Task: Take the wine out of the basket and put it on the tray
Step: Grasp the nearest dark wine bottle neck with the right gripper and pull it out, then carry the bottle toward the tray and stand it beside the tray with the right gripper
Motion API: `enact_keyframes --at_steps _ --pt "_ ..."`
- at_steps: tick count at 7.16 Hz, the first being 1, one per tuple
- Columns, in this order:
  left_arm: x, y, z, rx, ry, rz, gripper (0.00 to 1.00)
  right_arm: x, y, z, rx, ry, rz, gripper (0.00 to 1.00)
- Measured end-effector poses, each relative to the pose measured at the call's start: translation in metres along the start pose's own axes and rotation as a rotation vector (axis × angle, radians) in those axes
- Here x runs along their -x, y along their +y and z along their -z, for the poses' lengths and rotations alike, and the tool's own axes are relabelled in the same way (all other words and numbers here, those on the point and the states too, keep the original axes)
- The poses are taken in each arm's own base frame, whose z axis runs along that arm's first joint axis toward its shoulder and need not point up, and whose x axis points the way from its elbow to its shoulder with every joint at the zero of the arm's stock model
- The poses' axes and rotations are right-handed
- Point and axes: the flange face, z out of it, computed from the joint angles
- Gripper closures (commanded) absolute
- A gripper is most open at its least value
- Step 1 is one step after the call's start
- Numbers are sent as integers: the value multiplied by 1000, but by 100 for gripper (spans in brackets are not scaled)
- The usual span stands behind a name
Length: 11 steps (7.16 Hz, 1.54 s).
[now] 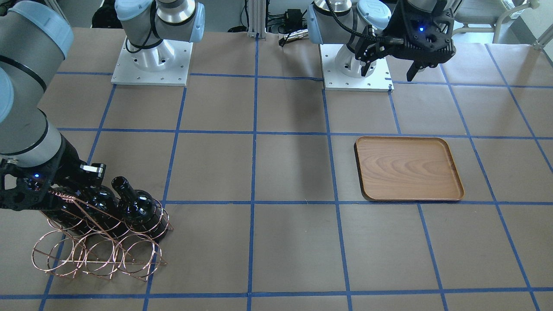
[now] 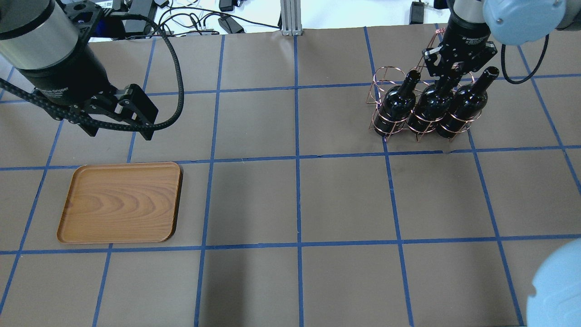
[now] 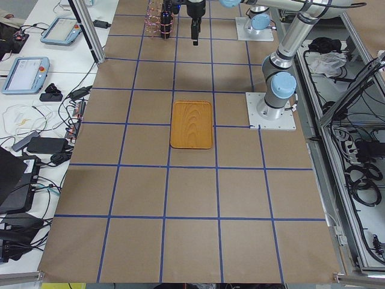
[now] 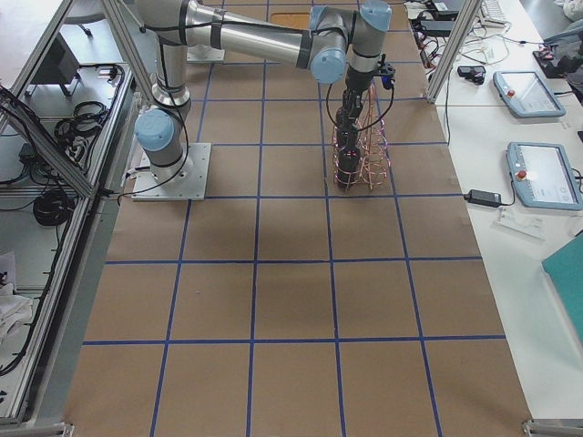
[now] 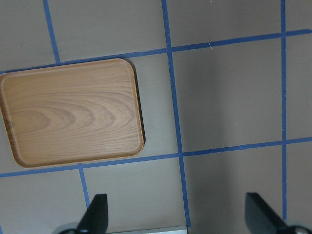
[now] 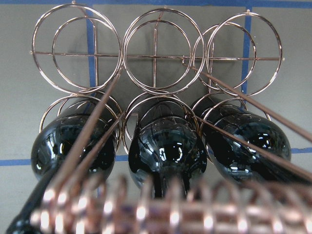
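Note:
Three dark glossy wine bottles lie side by side in the copper wire basket (image 2: 386, 75), at left (image 2: 397, 104), middle (image 2: 429, 109) and right (image 2: 463, 106). My right gripper (image 2: 447, 81) is down over the middle bottle's neck, beside the basket's coiled handle. Its fingers are hidden, so I cannot tell if it is open or shut. In the right wrist view the three bottle bodies (image 6: 165, 146) sit in the lower loops (image 6: 156, 53). The wooden tray (image 2: 120, 202) is empty. My left gripper (image 2: 120, 119) is open and empty, high behind the tray (image 5: 73, 112).
Brown paper with blue tape lines covers the table (image 2: 299, 200). The two arm bases (image 1: 151, 65) stand on white plates at the robot's edge. Cables and teach pendants (image 3: 27, 72) lie off the table on the operators' side.

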Motion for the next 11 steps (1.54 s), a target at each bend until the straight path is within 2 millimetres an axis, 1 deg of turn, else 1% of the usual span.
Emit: enact_keyframes --at_steps 1,2,3,4,5,6,7,8,11 --pt "0 0 0 0 2 0 0 -2 0 36 -38 -6 -1 77" --pt "0 -1 0 0 2 0 0 -4 6 77 -52 -16 -2 77" --pt "0 -1 0 0 5 0 0 -4 21 111 -49 -20 -2 78" --pt "-1 -1 0 -3 13 1 0 -1 39 125 -9 -24 -4 81" --pt "0 -1 0 -4 19 5 0 4 56 114 78 -33 -13 82" --pt "5 -2 -1 -3 18 10 0 14 72 91 153 -39 -40 82" --pt "11 -4 -2 -1 14 14 0 38 89 73 178 -30 -84 82" --pt "15 -4 -2 3 12 20 0 80 103 62 159 -13 -127 82" --pt "23 -5 -2 0 7 35 0 246 131 47 54 6 -250 82"
